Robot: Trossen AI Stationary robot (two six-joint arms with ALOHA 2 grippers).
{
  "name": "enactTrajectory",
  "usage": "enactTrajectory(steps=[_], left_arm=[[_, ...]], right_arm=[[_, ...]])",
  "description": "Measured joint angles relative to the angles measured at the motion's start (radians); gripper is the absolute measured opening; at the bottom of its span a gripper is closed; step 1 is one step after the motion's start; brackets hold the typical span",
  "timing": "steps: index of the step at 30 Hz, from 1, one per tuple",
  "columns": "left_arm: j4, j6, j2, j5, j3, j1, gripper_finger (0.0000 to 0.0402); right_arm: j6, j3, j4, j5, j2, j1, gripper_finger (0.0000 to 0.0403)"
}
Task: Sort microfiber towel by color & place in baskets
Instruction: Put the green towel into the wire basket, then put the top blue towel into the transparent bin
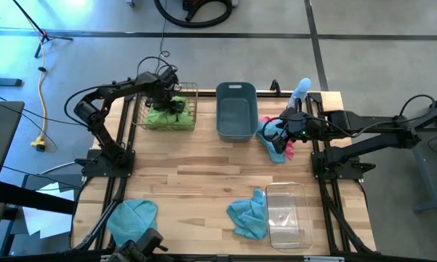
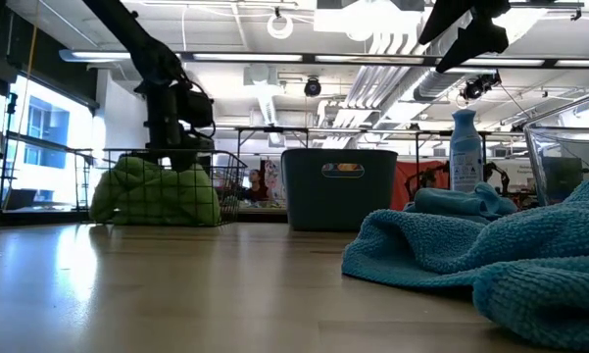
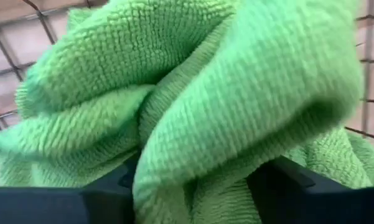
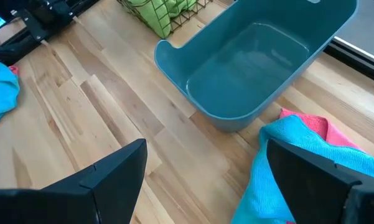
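A lime green microfiber towel (image 1: pixel 162 116) lies bunched in the copper wire basket (image 1: pixel 185 93) at the far left. My left gripper (image 1: pixel 171 106) points down into that basket, open, with a fold of the green towel (image 3: pixel 193 93) between its fingers. My right gripper (image 4: pixel 205 180) hangs open above the table, right of the grey-blue tub (image 1: pixel 236 110). It is over a light blue towel (image 4: pixel 286 143) that lies partly on a pink towel (image 4: pixel 311 124). The tub holds nothing. My left gripper comes at the green towel from above, pointing down into the wire basket. A raised fold of the towel (image 3: pixel 199 149) stands between its spread fingers (image 3: pixel 286 186). The fingers touch it. The towel rests on the basket's floor.
A clear plastic bin (image 1: pixel 286 215) stands at the near right with a light blue towel (image 1: pixel 249 215) beside it. Another light blue towel (image 1: pixel 131 218) lies at the near left corner. A pale blue spray bottle (image 1: pixel 300 91) stands at the far right, behind my right gripper.
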Motion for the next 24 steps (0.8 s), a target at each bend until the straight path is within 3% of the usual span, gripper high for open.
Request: enactTrajectory(steps=[7, 24], left_arm=[[-0.003, 0.002, -0.068, 0.042, 0.0, 0.023, 0.0243], [0.037, -0.027, -0.344, 0.05, 0.0, 0.093, 0.0246]], right_arm=[[-0.011, 0.0, 0.0, 0.0, 0.0, 0.0, 0.0328], [-0.015, 0.0, 0.016, 0.0, 0.0, 0.0, 0.0328]])
